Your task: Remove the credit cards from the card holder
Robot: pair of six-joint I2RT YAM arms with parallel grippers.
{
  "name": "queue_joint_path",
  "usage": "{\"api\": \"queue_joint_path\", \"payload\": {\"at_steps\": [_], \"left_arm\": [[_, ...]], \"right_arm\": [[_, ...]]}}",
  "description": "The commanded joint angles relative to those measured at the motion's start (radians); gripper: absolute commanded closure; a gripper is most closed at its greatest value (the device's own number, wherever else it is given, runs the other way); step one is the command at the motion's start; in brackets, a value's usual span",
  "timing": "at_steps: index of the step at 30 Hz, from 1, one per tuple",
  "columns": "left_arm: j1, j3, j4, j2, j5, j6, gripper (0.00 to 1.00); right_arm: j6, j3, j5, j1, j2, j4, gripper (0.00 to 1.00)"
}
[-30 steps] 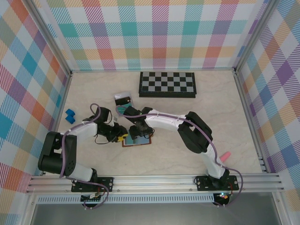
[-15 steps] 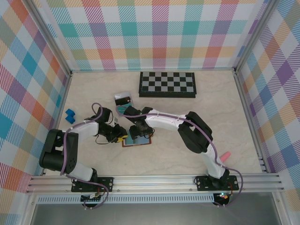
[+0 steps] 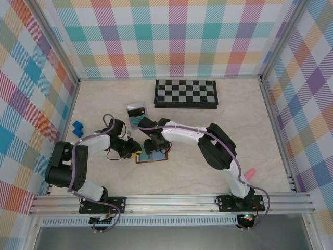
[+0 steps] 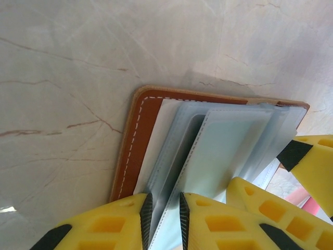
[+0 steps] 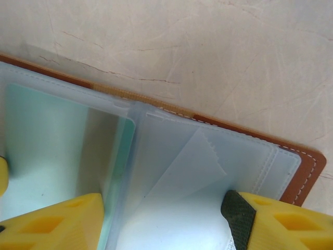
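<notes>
Veined tabletop, stitched, seemingly leather card holder

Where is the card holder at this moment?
In the top view the card holder lies open on the table, left of centre, nearer than the chessboard, with the left claw and the right claw meeting over it.

Top external camera: above and behind the arm bases, looking down, distant. Both wrist cameras: facing down, very close. All three share the open card holder.
</notes>
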Motion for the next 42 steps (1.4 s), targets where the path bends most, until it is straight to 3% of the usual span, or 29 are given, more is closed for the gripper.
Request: {"api": "queue_joint_path", "payload": {"at_steps": [1, 12, 27, 35, 40, 42], "left_arm": [[-0.031, 0.009, 0.005, 0.027, 0.025, 0.023, 0.76], [-0.031, 0.01, 0.035, 0.034, 0.074, 0.018, 0.78], [-0.034, 0.003, 0.012, -0.034, -0.024, 0.041, 1.0], [-0.053, 0.012, -0.022, -0.083, -0.071, 0.066, 1.0], [-0.067, 0.026, -0.004, -0.086, -0.031, 0.053, 1.0], [-0.08, 0.021, 0.025, -0.089, 0.009, 0.038, 0.88]], "right_arm": [[-0.002, -0.04, -0.05, -0.009, 0.048, -0.025, 0.34], [0.03, -0.047, -0.138, -0.035, 0.026, 0.009, 0.35], [0.114, 0.032, -0.184, -0.055, -0.109, 0.021, 0.32], [0.241, 0.013, -0.171, -0.055, -0.209, 0.025, 0.27], [0.304, -0.014, -0.129, -0.055, -0.272, 0.001, 0.24], [0.327, -0.043, -0.12, -0.055, -0.303, 0.007, 0.23]]}}
